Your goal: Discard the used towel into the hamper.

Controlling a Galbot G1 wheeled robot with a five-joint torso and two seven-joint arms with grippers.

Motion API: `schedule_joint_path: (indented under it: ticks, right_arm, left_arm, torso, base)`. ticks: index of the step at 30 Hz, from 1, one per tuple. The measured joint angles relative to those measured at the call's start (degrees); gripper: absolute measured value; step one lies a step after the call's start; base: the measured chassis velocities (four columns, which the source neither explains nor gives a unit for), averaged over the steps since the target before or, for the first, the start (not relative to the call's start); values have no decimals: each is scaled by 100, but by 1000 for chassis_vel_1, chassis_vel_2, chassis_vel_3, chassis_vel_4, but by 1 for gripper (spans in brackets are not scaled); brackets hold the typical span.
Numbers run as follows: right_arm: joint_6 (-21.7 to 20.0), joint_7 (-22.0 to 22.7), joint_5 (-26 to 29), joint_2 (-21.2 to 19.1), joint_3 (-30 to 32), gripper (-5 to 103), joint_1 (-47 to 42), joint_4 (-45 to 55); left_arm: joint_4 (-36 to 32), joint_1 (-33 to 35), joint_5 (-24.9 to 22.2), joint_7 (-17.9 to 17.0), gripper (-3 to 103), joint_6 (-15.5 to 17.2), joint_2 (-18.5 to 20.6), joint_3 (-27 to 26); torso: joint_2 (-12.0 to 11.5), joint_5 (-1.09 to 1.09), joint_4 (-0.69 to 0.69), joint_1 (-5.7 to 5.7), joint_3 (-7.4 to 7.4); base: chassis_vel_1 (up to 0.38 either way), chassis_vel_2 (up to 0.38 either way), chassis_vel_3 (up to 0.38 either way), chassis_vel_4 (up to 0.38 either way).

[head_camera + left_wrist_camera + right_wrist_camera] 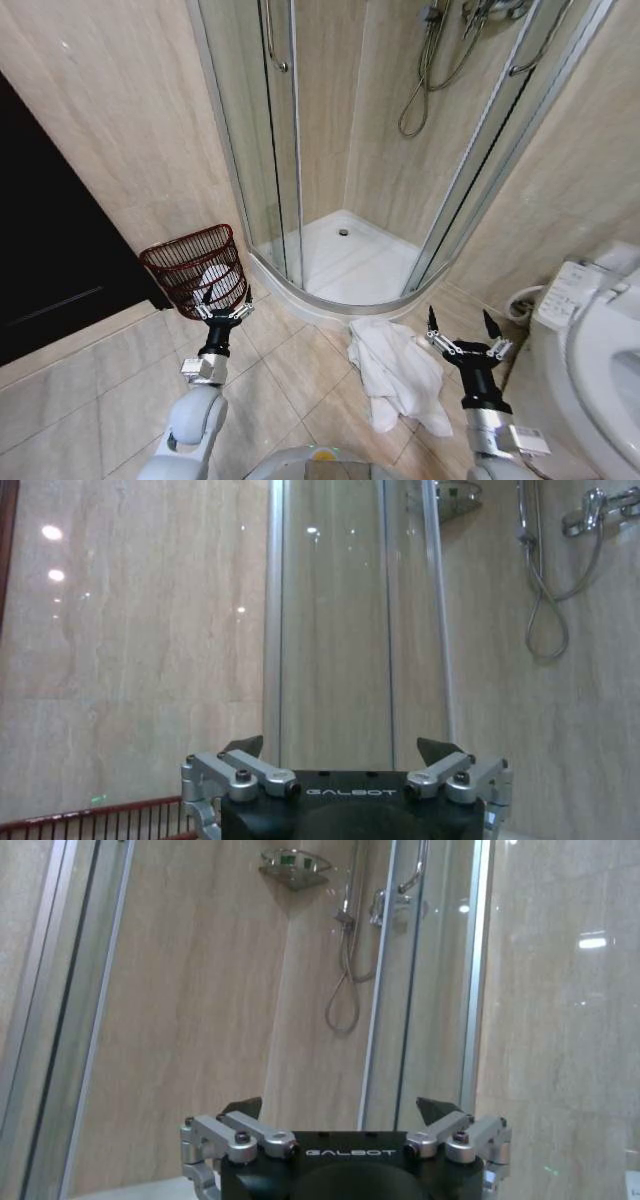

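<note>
A crumpled white towel (397,376) lies on the tiled floor just outside the shower. The hamper (189,262), a dark reddish-brown wire basket, stands against the wall on the left, with something white inside it. My left gripper (224,305) is held up open right in front of the hamper; the hamper's rim (90,817) shows beside it in the left wrist view. Open too, my right gripper (463,329) hovers just right of the towel, not touching it. Both wrist views show spread fingers (243,748) (243,1108) with nothing between them.
A glass corner shower cabin (340,150) with a white tray (345,262) fills the middle. A toilet (600,350) with a control panel stands at the right. A dark doorway (45,240) opens at the left. Bare floor tiles (290,370) lie between the arms.
</note>
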Motion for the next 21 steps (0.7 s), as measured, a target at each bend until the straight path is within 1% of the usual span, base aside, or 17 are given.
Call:
schedule_joint_path:
  ticks: [6, 11, 12, 13, 14, 15, 16, 17, 18, 19, 20, 21]
  right_arm:
    - [30, -19, -32, 0, -3, 100, 7, -14]
    - [60, 3, -20, 0, 0, 100, -41, -1]
    - [45, 70, -19, 0, -19, 100, -50, -1]
    - [-69, 216, -23, 0, -57, 100, -59, 24]
    - [-69, 216, -23, 0, -57, 100, -59, 24]
    - [-287, 344, 36, 0, -75, 100, -52, 43]
    - [-453, 411, 177, 0, -67, 100, -16, 26]
    - [-453, 411, 177, 0, -67, 100, -16, 26]
    - [-569, 458, 303, 0, -49, 100, 36, -19]
    - [-806, 590, 579, 0, 25, 100, 194, -238]
    - [-903, 643, 693, 0, 77, 100, 291, -409]
    - [-903, 643, 693, 0, 77, 100, 291, -409]
  left_arm:
    - [15, 8, 3, 58, 100, -3, 12, 3]
    - [8, 41, 13, 70, 100, -21, -12, 47]
    - [8, 41, 14, 70, 100, -25, -15, 49]
    - [8, 41, 15, 72, 100, -27, -20, 55]
    - [8, 41, 15, 72, 100, -27, -20, 55]
    - [10, 41, 16, 72, 100, -28, -20, 59]
    - [11, 41, 16, 72, 100, -28, -19, 68]
    - [11, 41, 16, 72, 100, -28, -19, 68]
    - [13, 39, 16, 72, 100, -28, -19, 76]
    - [23, 24, 14, 72, 100, -28, -16, 93]
    - [32, 12, 10, 72, 100, -27, -16, 103]
    - [32, 12, 10, 72, 100, -27, -16, 103]
  torso:
    - [7, 0, 0, 0, 5]
    - [19, 0, 0, 6, 15]
    - [20, 0, 0, 8, 17]
    - [22, 0, -2, 10, 20]
    - [22, 0, -2, 10, 20]
    - [25, 0, 0, 11, 21]
    - [27, 0, -1, 11, 22]
    - [27, 0, -1, 11, 22]
    - [28, -1, 0, 11, 22]
    - [31, -1, -1, 11, 23]
    - [33, -1, -1, 10, 23]
    - [33, -1, -1, 10, 23]
  base:
    - [-29, 25, 28, -35]
    - [-126, 122, 120, -131]
    - [-145, 132, 122, -148]
    - [-176, 132, 128, -120]
    - [-176, 132, 128, -120]
    - [-89, 127, 84, -21]
    - [-32, 79, 84, -21]
    - [-32, 79, 84, -21]
    - [-32, 79, 5, -5]
    - [28, 23, -50, -6]
    - [28, -21, -50, -6]
    - [28, -21, -50, -6]
